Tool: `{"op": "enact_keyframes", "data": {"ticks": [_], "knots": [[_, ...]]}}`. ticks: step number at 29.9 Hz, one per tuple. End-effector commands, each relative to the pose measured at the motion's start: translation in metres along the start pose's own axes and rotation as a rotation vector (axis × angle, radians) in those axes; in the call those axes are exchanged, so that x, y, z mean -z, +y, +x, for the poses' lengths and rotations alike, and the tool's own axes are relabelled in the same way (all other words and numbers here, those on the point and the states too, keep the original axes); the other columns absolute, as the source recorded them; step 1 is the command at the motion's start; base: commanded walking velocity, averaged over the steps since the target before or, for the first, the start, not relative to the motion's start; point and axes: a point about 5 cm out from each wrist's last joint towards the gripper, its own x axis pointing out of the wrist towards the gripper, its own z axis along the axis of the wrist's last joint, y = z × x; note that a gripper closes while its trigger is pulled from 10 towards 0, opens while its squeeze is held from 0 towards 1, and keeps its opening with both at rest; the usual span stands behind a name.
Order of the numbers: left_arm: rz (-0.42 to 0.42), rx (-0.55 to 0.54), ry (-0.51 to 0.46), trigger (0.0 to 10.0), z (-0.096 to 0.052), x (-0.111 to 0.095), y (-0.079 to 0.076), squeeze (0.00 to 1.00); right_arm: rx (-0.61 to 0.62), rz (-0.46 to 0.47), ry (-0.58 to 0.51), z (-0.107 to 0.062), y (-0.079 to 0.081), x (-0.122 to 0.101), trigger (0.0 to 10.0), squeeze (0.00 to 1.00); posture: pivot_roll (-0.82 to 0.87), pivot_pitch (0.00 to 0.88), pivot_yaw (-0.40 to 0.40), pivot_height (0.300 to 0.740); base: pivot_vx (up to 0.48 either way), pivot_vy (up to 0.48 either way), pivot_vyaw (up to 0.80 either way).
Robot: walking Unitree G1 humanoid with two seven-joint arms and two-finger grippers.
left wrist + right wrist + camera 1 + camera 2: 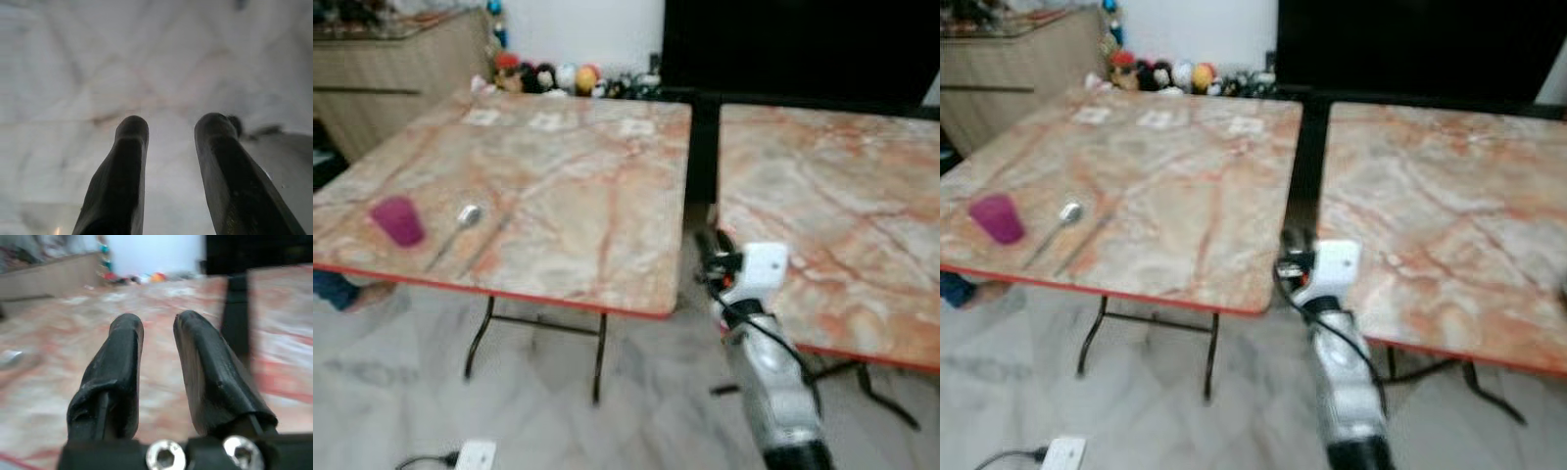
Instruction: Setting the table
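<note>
While the right gripper (156, 333) nears the tabletop (568, 186) corner, jaws parted and empty, a careless reach may topple the cup (398, 219).

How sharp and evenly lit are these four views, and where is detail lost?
Both eye views are softly blurred: the purple cup and spoon lack crisp edges, and the far toys smear. Left wrist view: the left gripper is dark against a pale, washed-out floor. Right wrist view: the right gripper is fairly sharp, the marble table beyond it blurred.
</note>
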Motion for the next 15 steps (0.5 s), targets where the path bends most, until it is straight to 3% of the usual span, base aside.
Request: {"op": "enact_keyframes", "data": {"ticks": [1,15], "knots": [[-0.012,0.011,0.019,10.0,-0.0008,0.0050,-0.0045,0.00,0.028,-0.016,-0.002,-0.0004,-0.0081,-0.0018,10.0,0.00,-0.11,0.000,0.043,0.740,0.000,0.480,0.00],[-0.012,0.014,0.013,10.0,-0.0004,0.0032,-0.0050,0.00,0.052,-0.019,-0.005,-0.0001,-0.0102,-0.0021,10.0,0.00,-0.12,0.000,0.046,0.740,0.000,0.480,0.00]]}}
